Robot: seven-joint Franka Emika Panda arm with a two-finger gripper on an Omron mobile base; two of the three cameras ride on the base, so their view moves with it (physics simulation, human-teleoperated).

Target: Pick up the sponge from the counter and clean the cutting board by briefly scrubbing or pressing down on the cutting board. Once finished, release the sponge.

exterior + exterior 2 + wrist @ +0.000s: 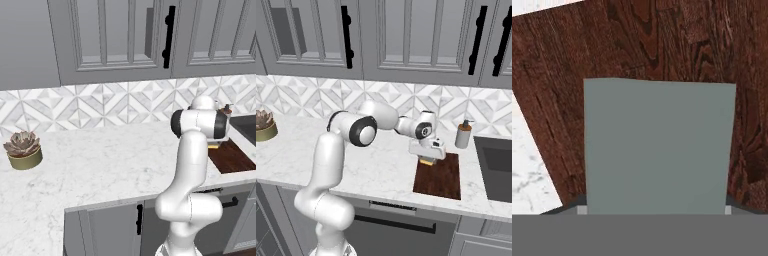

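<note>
Left base view: white marble-look counter (90, 160); dark reddish-brown wooden cutting board (231, 157) at its right end, partly behind the white arm; succulent in a brass pot (23, 149) far left of the board.

Right base view: two-finger tool (427, 159) lowered over the small yellow sponge with grey-green scrub layer (427, 161), at the board's far left corner; contact unclear. Soap dispenser (463, 134) just beyond the board.

Hand view: grey scrub face over wood grain. Likely light, soft, compressible; side grip suits it.

grey cabinets (115, 35), patterned tile backsplash (100, 107)
</note>
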